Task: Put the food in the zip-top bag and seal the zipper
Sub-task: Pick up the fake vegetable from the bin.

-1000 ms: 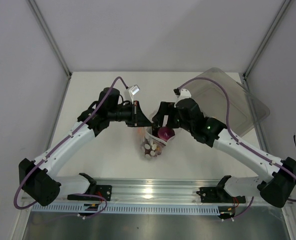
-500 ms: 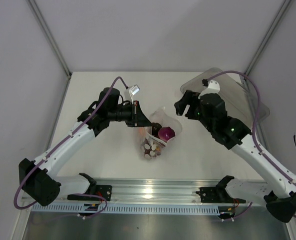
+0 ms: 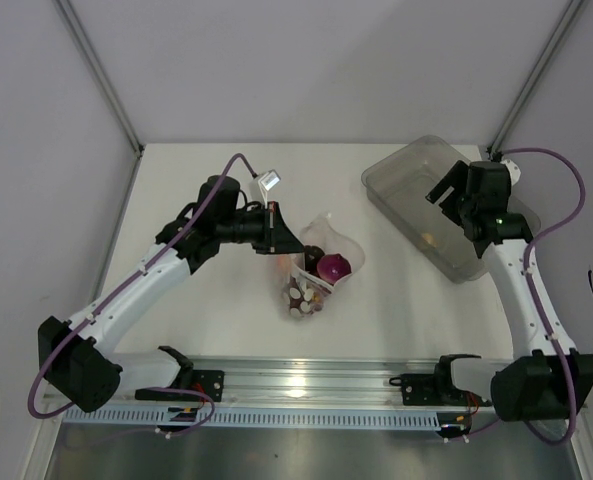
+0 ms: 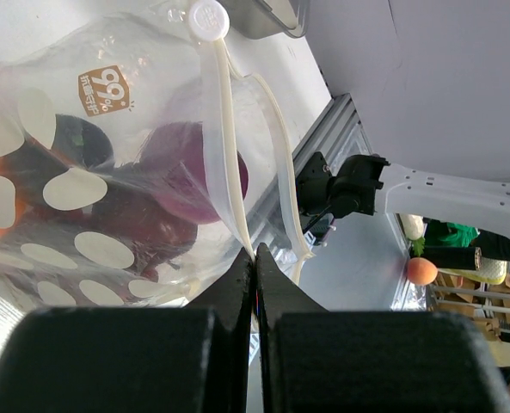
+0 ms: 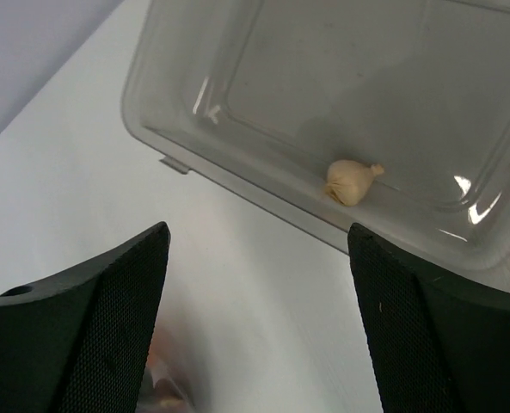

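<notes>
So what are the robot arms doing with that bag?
The left end effector is shut on the mouth edge of the zip-top bag. A purple ball and other fruit pieces are already inside. The right end effector is open above the clear bin, where one small pale lump lies.

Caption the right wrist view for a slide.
Open right gripper facing the clear bin, which holds one small pale garlic-like piece.
</notes>
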You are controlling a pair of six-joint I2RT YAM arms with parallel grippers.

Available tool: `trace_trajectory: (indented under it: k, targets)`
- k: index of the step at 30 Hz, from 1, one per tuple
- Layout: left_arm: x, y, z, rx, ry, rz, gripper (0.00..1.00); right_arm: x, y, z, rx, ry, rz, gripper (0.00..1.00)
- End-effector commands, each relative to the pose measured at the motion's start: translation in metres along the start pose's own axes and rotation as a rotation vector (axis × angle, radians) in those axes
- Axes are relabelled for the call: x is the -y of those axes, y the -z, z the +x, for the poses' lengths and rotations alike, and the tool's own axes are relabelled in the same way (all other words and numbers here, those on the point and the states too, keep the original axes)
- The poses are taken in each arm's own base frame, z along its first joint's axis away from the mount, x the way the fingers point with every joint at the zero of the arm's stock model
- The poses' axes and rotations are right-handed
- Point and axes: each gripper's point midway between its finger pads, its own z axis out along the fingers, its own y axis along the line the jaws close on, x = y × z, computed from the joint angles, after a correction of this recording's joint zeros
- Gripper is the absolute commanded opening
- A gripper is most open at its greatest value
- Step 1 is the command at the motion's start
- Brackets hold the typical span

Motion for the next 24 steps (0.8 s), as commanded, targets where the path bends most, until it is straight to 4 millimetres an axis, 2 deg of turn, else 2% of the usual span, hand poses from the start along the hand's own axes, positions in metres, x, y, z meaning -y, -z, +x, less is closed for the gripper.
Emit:
trace_trajectory:
  k: [1,2,5,6,8,12,15,19,24]
  targets:
    - [0.018,0.006,-0.005,0.028,-0.061,0.066,0.01,0.010,-0.024,0.005,-0.065,-0.040,0.010,0.86]
    - [0.018,0.006,-0.004,0.025,-0.060,0.068,0.01,0.016,-0.037,0.010,-0.105,-0.054,0.025,0.87]
    - [0.018,0.006,-0.004,0.025,-0.063,0.075,0.01,0.026,-0.058,0.015,-0.151,-0.053,0.048,0.88]
    - [0.019,0.006,-0.004,0.026,-0.065,0.077,0.01,0.033,-0.071,0.026,-0.194,-0.038,0.071,0.89]
    - [0.019,0.005,-0.004,0.024,-0.065,0.082,0.01,0.039,-0.084,0.032,-0.227,-0.035,0.088,0.89]
    - [0.020,0.004,-0.002,0.018,-0.063,0.090,0.00,0.061,-0.119,0.060,-0.310,-0.042,0.155,0.90]
    - [0.018,0.004,-0.002,0.015,-0.063,0.089,0.01,0.065,-0.139,0.079,-0.371,-0.054,0.155,0.90]
    - [0.019,0.005,-0.003,0.017,-0.070,0.088,0.01,0.067,-0.156,0.095,-0.423,-0.069,0.156,0.90]
    - [0.017,0.004,-0.001,0.012,-0.066,0.081,0.01,0.070,-0.162,0.108,-0.453,-0.089,0.164,0.89]
